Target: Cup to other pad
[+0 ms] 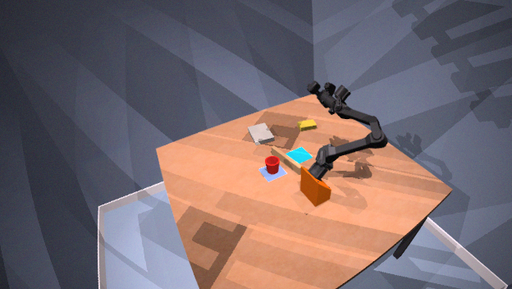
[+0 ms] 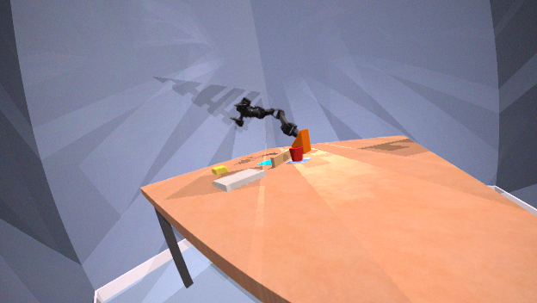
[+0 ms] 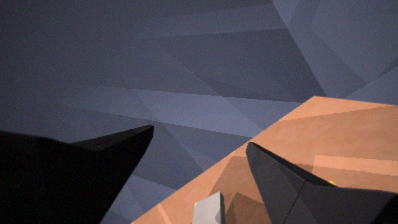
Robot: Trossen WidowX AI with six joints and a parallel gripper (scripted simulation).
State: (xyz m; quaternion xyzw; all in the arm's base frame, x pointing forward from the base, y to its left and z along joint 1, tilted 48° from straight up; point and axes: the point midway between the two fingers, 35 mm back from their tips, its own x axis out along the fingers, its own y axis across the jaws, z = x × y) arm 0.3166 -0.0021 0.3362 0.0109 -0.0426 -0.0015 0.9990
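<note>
One red cup (image 1: 272, 164) stands upright on a pale blue pad (image 1: 272, 173) mid-tabletop (image 1: 262, 230), a wooden bar (image 1: 285, 159) separating it from the cyan pad (image 1: 299, 154). Well apart, raised over the far edge, the gripper (image 1: 326, 89) has its fingers spread wide, pinching nothing.

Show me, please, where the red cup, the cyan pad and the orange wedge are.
Red cup (image 1: 272, 164), top view, on its side wall.
Cyan pad (image 1: 299, 154), top view, on its flat middle.
Orange wedge (image 1: 313, 189), top view, on its broad front face.
</note>
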